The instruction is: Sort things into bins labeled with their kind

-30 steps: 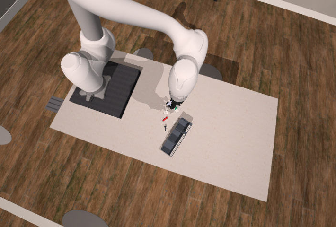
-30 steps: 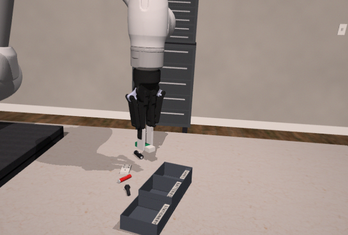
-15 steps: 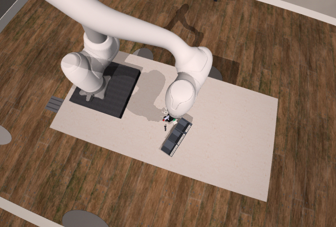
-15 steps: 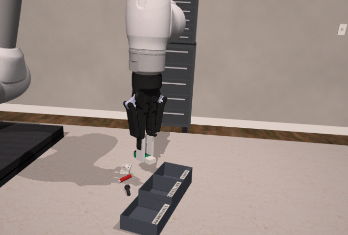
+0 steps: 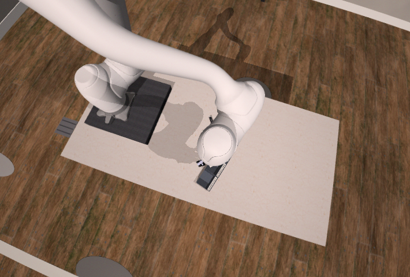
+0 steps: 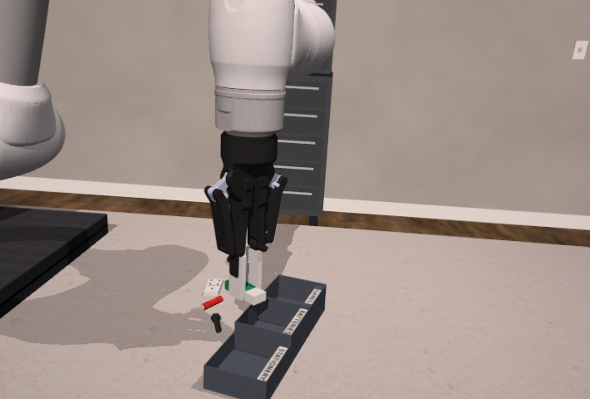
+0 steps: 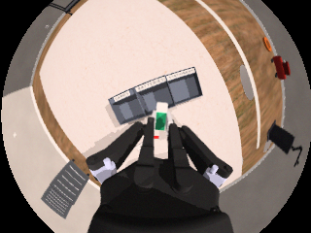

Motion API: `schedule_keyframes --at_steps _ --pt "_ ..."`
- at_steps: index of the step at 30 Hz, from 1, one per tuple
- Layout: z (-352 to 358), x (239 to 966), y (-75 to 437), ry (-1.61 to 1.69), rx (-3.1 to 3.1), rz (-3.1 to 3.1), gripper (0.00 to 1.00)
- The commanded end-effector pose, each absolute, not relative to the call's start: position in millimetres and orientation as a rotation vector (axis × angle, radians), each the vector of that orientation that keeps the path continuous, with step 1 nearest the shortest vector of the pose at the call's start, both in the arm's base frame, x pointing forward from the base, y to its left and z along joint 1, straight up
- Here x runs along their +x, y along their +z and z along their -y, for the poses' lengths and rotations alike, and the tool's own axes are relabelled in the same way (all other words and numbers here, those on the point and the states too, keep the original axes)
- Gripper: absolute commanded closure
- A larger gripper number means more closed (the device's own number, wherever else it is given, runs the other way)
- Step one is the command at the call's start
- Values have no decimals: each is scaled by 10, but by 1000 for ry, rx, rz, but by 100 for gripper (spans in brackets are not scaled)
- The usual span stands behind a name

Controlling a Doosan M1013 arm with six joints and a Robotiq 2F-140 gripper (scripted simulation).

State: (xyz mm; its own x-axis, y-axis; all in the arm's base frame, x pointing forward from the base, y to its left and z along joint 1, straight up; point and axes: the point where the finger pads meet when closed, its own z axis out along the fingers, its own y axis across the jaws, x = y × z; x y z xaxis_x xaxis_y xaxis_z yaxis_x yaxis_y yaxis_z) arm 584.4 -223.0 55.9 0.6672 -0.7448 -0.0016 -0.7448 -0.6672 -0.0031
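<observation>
My gripper (image 6: 246, 283) (image 7: 160, 116) is shut on a green-and-white eraser-like block (image 6: 256, 296) (image 7: 161, 107). It holds the block above the table, its white end by the rear edge of the BATTERIES bin (image 6: 306, 328). The GAMES bin (image 6: 296, 285) (image 7: 115, 114) and STATIONERY bin (image 6: 233, 383) (image 7: 199, 88) (image 5: 202, 184) stand on either side of that bin. No things show in the visible parts of the bins. A white domino (image 6: 213, 286), a red cylinder (image 6: 211, 302) and a small black thing (image 6: 216, 322) lie to the left of the bins. Another dark cylinder (image 5: 211, 119) lies beside the arm.
The arm (image 5: 216, 142) covers the gripper and part of the bin row from above. The black base plate (image 5: 146, 111) (image 6: 31, 256) lies to the left on the pale table top (image 5: 277, 179). A drawer cabinet (image 6: 305, 179) stands behind the table.
</observation>
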Motion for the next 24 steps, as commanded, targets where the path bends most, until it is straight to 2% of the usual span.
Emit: schedule_keyframes --at_steps 1,12,24 --pt "2401 5851 559 0 -2832 -1350 89" --pt "3061 5870 557 1 -2445 -1962 89" --pt "3168 5873 556 4 -1959 -2443 89"
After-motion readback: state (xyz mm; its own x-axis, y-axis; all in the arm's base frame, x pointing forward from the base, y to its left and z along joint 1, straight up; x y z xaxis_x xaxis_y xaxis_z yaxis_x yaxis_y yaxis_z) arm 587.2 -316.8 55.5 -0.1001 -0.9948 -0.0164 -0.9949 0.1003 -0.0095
